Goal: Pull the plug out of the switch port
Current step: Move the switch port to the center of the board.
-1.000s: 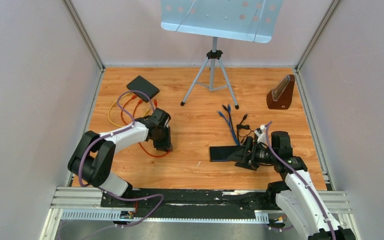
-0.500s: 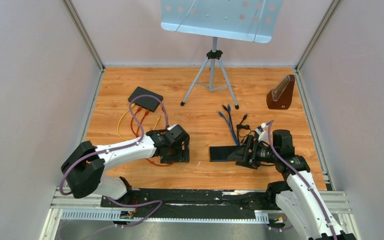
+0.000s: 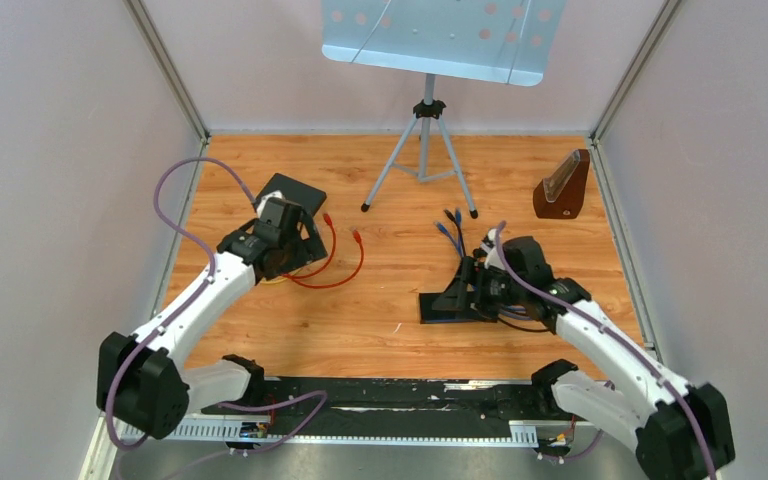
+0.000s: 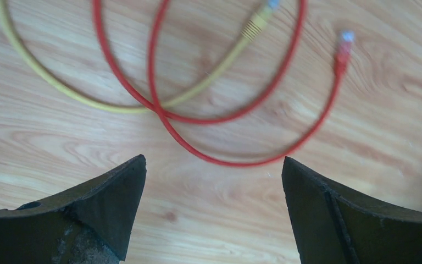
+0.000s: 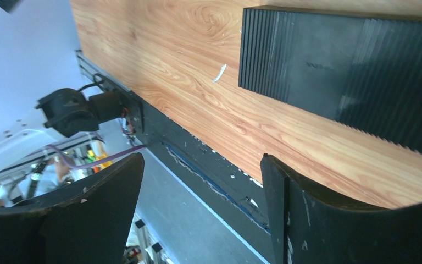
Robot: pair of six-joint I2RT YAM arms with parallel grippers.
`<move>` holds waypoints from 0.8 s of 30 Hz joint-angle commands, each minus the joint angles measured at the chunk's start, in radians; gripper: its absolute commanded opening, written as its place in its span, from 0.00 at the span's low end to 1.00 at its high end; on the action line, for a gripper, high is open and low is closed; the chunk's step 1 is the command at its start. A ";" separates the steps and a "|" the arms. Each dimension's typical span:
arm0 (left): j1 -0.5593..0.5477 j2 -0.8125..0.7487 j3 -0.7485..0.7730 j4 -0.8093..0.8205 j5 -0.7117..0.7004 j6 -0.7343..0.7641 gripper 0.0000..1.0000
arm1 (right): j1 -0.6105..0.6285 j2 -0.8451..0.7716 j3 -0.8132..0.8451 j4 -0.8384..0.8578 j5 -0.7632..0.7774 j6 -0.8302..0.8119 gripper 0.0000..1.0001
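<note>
Jaws spread wide and empty, the left gripper [image 4: 211, 165] hangs over the red network cable [image 4: 307, 132] it has just released. The cable's red plug [image 4: 342, 49] lies bare on the wood, in no port, and a yellow cable [image 4: 60, 88] crosses the red loop. Seen from above, this gripper sits just in front of the black switch [image 3: 305, 188] near the far-left corner of the desk [image 3: 390, 340], and the red lead curls away to the switch's right with one end loose, the other still running to the switch. A second ago the same jaws were clamped on that red loop nearer the desk's middle. Since then the arm has swung back toward the switch and let go, which suggests the plug in the switch is still to be pulled out. Whether other leads remain plugged in is hidden behind the arm. Toward the near-right, the right gripper [image 5: 200, 159], also parted and holding nothing, hovers over a ridged black box [image 5: 340, 60], a little farther left than before.
</note>
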 commanded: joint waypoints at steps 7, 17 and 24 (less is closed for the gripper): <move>0.166 0.279 0.190 0.065 0.014 0.145 1.00 | 0.133 0.301 0.207 0.170 0.048 -0.040 0.77; 0.201 0.455 0.198 0.145 0.018 0.140 1.00 | 0.133 0.274 0.161 0.159 -0.030 -0.079 0.78; 0.211 0.509 0.164 0.136 0.038 0.141 1.00 | 0.134 0.310 0.173 0.162 -0.048 -0.096 0.78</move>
